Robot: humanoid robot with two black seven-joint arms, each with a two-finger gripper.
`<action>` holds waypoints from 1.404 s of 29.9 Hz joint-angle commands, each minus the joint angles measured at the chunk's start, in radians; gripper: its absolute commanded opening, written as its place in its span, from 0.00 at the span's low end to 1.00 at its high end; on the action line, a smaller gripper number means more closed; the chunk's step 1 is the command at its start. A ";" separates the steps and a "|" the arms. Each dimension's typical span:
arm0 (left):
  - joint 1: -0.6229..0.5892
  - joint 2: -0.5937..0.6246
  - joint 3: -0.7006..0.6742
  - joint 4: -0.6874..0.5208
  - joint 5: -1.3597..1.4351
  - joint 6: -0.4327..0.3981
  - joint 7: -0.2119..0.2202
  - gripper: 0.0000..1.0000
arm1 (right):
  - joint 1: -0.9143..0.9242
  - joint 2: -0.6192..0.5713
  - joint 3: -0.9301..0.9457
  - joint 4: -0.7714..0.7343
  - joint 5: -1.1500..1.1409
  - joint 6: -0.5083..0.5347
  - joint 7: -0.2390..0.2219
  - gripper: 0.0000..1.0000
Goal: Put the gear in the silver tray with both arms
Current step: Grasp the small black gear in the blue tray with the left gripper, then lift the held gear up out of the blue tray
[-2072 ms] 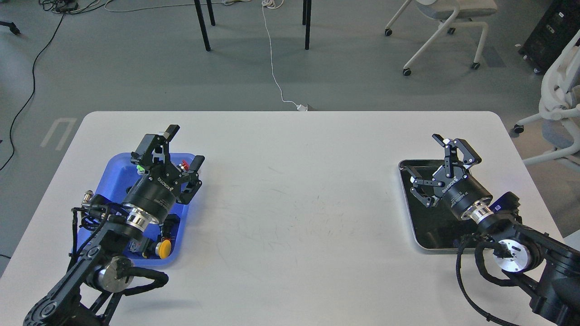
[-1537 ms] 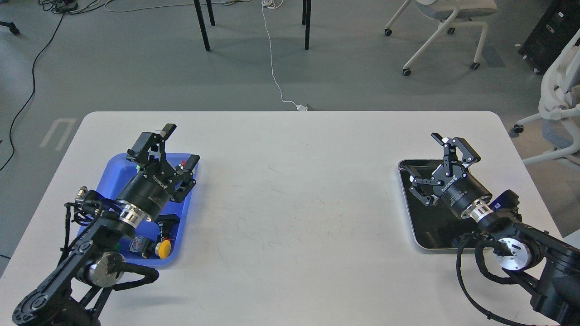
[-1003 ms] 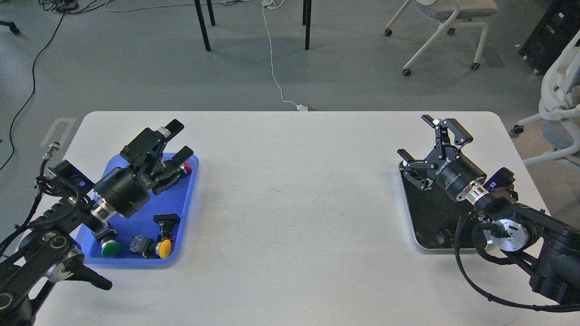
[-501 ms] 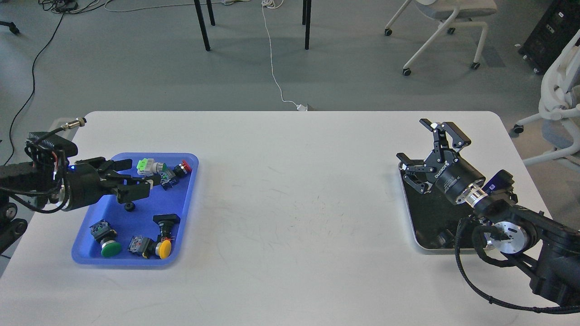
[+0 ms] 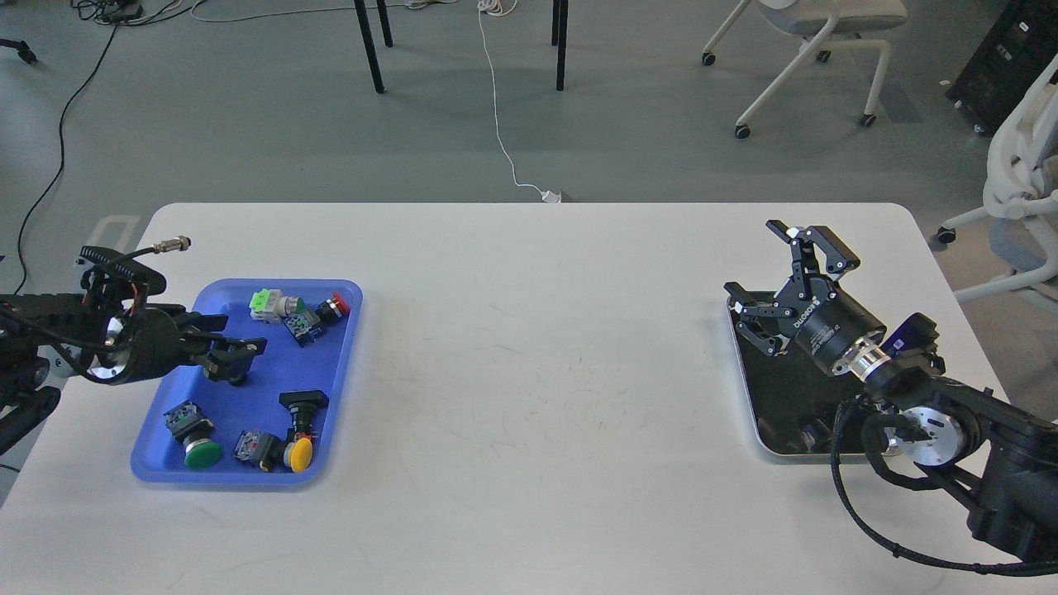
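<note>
The white table (image 5: 529, 347) carries a blue tray (image 5: 335, 388) far left of the silver tray (image 5: 756, 417). Over the silver tray's far end hangs the right gripper (image 5: 773, 277), fingers spread. The left gripper (image 5: 235, 354) reaches into the blue tray, fingers around a small dark part (image 5: 237, 378); whether it pinches, I cannot tell.

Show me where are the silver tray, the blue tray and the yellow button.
silver tray (image 5: 748, 395): head view, on its left rim.
blue tray (image 5: 335, 388): head view, on its bare floor near the right wall.
yellow button (image 5: 299, 454): head view, on its yellow cap.
</note>
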 commanded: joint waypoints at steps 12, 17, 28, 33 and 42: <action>-0.001 -0.061 0.009 0.108 0.000 -0.001 0.000 0.57 | -0.006 -0.001 0.000 0.003 0.000 0.000 0.000 0.99; -0.003 -0.064 0.009 0.119 0.000 -0.001 0.000 0.45 | -0.004 0.000 0.000 0.003 0.000 0.000 0.000 0.99; -0.029 -0.064 0.069 0.121 0.000 0.002 0.000 0.15 | -0.006 -0.003 0.003 0.004 0.000 0.000 0.000 0.99; -0.032 -0.064 0.068 0.121 0.000 0.011 0.000 0.10 | -0.006 -0.003 0.003 0.004 0.000 0.000 0.000 0.99; -0.079 -0.061 0.067 0.099 -0.025 0.014 0.000 0.10 | -0.006 -0.005 0.005 0.006 0.000 0.000 0.000 0.99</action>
